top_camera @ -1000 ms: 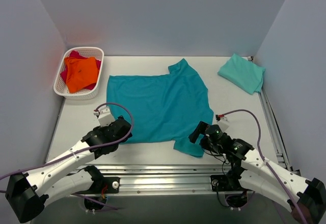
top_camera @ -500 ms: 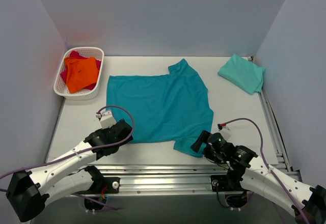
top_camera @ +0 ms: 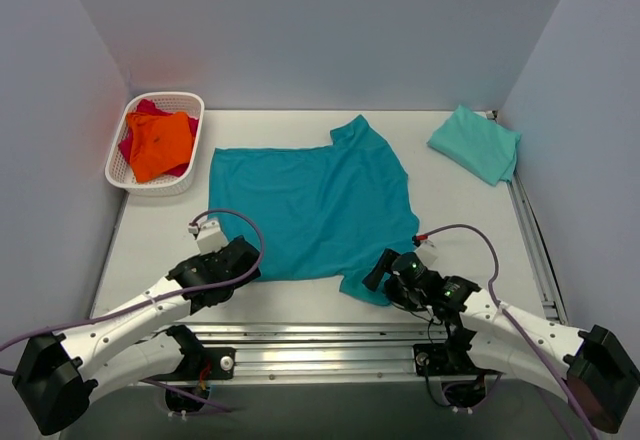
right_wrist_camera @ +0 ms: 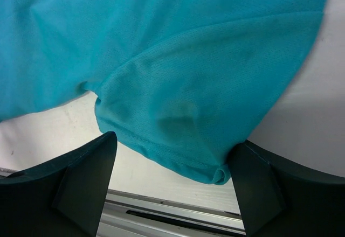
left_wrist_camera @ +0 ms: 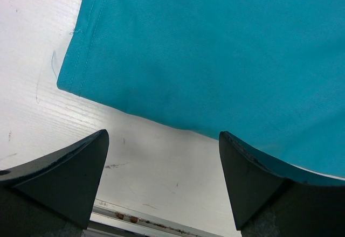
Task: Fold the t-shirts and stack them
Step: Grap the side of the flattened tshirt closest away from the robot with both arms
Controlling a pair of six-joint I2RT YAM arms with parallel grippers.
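Teal cloth fills the middle of the counter [top_camera: 470, 220]: we see the deep teal t-shirt [top_camera: 310, 210] spread flat and unfolded, its neck end towards 3 o'clock and one sleeve [top_camera: 372, 288] reaching the near edge at 5 o'clock. A mint-green t-shirt [top_camera: 476, 144] lies folded by itself at 2 o'clock, well apart from the teal one. At 10 o'clock a white lattice basket [top_camera: 196, 145] holds an orange t-shirt [top_camera: 160, 145] on top of a magenta-red t-shirt [top_camera: 146, 109], both bunched.

We find the left jaws at the teal shirt's 7 o'clock corner, spread wide and holding nothing. From the left wrist, the two dark fingertips [left_wrist_camera: 81, 167] stand far apart over bare counter, and the stitched hem corner [left_wrist_camera: 70, 81] lies flat just beyond them at 11 o'clock. We cannot tell whether the fingertip on the right of that view touches the cloth.

The right jaws sit at the near sleeve, also wide apart and not closed on anything. In the right wrist view the sleeve [right_wrist_camera: 205, 97] lies slightly puckered between the fingertips [right_wrist_camera: 81, 178], its hemmed edge curling at the tip next to the finger on the right of that view.
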